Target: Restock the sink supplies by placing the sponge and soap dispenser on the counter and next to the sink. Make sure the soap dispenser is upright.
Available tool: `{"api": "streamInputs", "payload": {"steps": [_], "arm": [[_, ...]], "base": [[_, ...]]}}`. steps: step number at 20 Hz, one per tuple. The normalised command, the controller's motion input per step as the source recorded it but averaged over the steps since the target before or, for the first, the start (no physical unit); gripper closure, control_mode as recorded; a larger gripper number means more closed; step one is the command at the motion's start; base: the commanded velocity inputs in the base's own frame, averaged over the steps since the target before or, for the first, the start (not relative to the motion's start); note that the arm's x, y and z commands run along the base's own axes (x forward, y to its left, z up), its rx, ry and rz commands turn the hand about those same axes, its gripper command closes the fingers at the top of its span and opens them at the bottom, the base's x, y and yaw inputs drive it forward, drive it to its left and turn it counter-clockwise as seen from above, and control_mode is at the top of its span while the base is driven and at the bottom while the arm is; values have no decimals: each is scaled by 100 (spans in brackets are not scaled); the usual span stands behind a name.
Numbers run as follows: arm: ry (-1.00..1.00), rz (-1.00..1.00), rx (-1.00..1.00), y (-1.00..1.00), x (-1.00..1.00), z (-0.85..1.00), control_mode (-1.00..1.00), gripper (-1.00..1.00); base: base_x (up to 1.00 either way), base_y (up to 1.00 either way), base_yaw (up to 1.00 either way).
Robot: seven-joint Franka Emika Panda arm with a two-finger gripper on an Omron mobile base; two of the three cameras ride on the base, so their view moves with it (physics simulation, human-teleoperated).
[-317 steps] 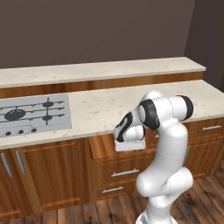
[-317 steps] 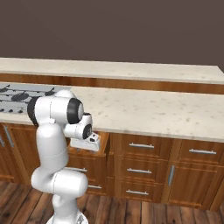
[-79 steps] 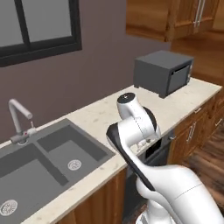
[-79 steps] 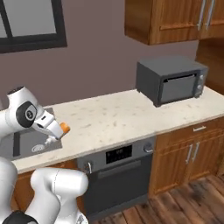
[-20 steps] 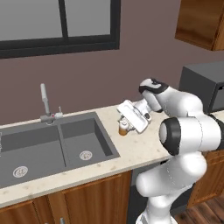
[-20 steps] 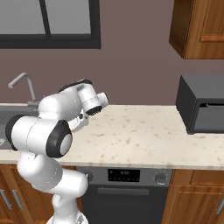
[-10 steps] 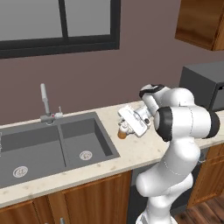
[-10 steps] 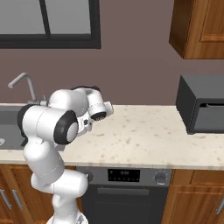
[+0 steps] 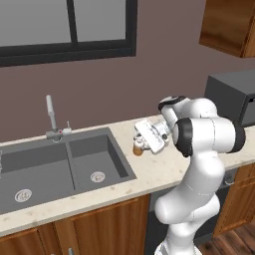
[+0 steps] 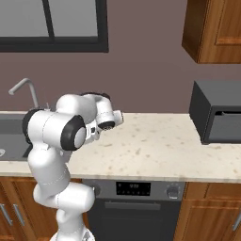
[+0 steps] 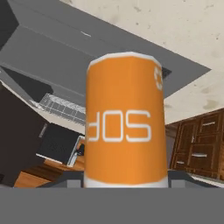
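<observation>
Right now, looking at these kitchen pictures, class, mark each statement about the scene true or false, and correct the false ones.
1. The gripper is shut on the soap dispenser. True.
2. The dispenser lies in the sink. False: it is in the gripper over the counter, right of the sink.
3. The faucet stands behind the sink. True.
4. The microwave stands left of the sink. False: it is on the right.

A dark window [image 9: 69, 27] sits in the brown wall [image 9: 149, 84] above. A black microwave [image 10: 217, 110] stands at the far right under a wooden wall cabinet [image 10: 212, 30]. An oven [image 10: 136, 207] with knobs sits between brown base cabinets [image 9: 99, 229] on a wood floor [image 9: 234, 239].
</observation>
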Motion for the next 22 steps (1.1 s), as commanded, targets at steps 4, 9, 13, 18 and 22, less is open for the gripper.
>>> {"api": "streamInputs", "payload": {"steps": [4,9,13,18,22], "arm": [[8,-1,0,0,35,-26,-100,100],[2,0,0,0,13,-27,-100,100],[-2,0,0,-3,1,-30,-100,100],[0,-1,0,-5,26,-23,-100,100],[6,-3,0,0,46,-9,-100,100]], "base": [[0,0,0],[0,0,0],[0,0,0],[0,0,0],[0,0,0]]}}
